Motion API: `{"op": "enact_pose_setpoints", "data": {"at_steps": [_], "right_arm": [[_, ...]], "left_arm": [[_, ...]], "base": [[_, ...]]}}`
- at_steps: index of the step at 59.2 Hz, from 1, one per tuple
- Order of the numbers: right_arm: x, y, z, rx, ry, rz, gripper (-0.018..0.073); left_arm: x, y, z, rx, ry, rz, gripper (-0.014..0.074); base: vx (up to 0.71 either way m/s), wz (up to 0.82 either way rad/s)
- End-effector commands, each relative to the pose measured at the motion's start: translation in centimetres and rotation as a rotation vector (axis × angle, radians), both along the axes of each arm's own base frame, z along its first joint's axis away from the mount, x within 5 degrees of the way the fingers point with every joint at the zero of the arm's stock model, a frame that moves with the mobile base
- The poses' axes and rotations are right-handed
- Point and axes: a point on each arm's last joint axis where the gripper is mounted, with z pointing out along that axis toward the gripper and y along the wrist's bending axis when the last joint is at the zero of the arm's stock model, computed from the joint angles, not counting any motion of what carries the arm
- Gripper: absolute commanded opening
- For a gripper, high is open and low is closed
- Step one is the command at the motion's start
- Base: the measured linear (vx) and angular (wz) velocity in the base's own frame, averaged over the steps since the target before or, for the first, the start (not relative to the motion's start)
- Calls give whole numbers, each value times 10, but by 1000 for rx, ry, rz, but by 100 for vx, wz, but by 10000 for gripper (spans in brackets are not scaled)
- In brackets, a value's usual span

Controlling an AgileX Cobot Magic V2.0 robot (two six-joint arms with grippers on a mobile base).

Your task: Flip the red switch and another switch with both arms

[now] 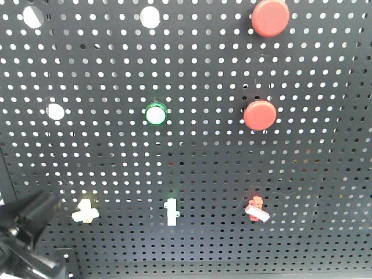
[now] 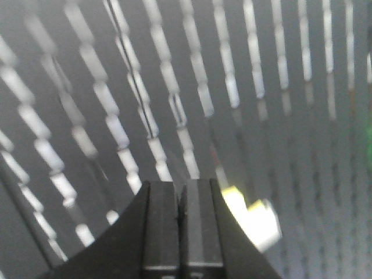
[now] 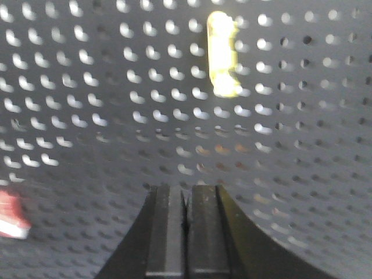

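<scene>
The red switch (image 1: 256, 208) is a small red toggle with a white lever, low on the right of the black pegboard (image 1: 192, 151). The other switch, a pale-yellow toggle (image 1: 85, 210), sits low on the left. My left gripper (image 1: 45, 208) comes up from the bottom-left corner, just left of it. In the left wrist view the left gripper (image 2: 181, 185) is shut and empty, with the pale-yellow toggle (image 2: 256, 218) blurred just right of its fingers. The right gripper (image 3: 187, 189) is shut and empty before the board, with the red switch (image 3: 11, 216) far off at the left edge.
A white toggle with a green top (image 1: 171, 211) stands between the two switches. Above are a green-ringed button (image 1: 156, 113), two big red push buttons (image 1: 260, 114) (image 1: 269, 17) and white round caps (image 1: 56, 111). A pale toggle (image 3: 222, 55) shows high in the right wrist view.
</scene>
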Motion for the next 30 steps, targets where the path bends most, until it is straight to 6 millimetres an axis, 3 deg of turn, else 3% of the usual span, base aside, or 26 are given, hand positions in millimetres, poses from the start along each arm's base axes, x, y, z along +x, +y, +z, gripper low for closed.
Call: {"op": "enact_pose_setpoints", "data": {"at_steps": [1,16,30], "right_arm": [[8,11,16,9,-103,83,-6],[36,61,3,6,-82,347,-6],[68,98,2,-6,-58,449,-6]], "left_arm": [[-7,4,33,-90,-190,13,2],[-16,7,39,-97,-201,8,2],[-17,7,39,-97,-201,8,2]], "base": [[0,0],[0,0],[0,0]]}}
